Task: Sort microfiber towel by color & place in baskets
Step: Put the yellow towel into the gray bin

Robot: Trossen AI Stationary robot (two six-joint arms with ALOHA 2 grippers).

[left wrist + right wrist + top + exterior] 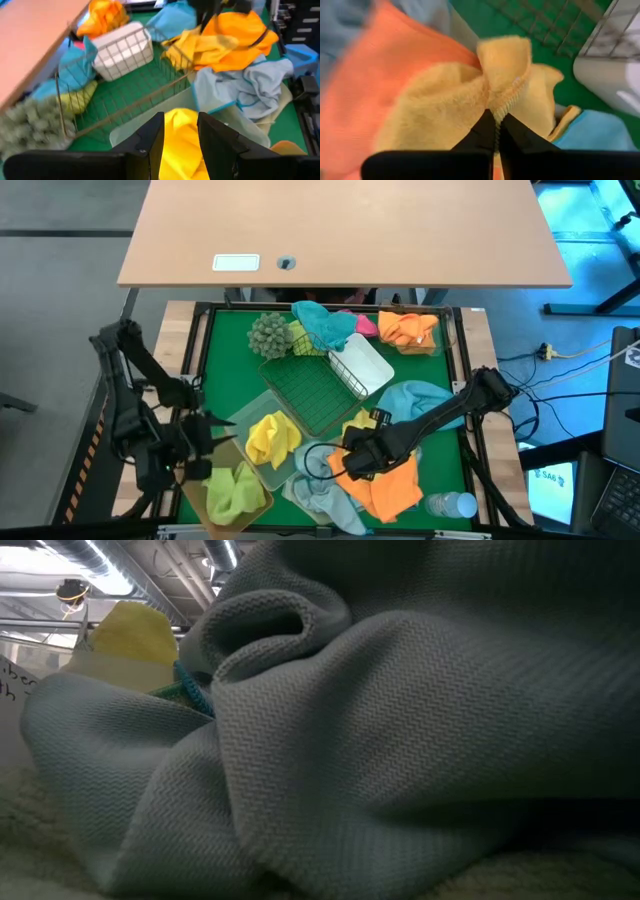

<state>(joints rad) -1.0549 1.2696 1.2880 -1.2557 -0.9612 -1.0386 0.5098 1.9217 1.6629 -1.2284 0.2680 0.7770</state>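
Left arm at the left edge of the green surface [430, 470]. Left claw [205, 442] hangs over the frosted clear basket [262, 442], fingers parted, nothing between them; a yellow towel [182, 145] lies in that basket below the fingertips. Near front-left corner, amber basket [228, 498] holding a lime green towel [232, 488].

Centre: green wire mesh basket [310, 395], no towel seen inside. White basket [362, 365] lies tilted against its far-right corner. Behind them a bobbly grey-green ball [268, 333], a light blue towel [325, 325], a pink towel [365, 325] mostly hidden.

Front centre: pale blue-grey towel [320, 495], bunched; it fills the low view.

Right of centre: right arm reaches in from the right edge. Right claw [495, 129] clenched on a raised fold of a yellow-orange towel [470, 95], which lies on a larger orange towel [395, 488].

Far right corner: another orange towel [410, 330]. Light blue towel [415, 402] right of the white basket. Clear bottle [450, 505] at front right, lying on its side.
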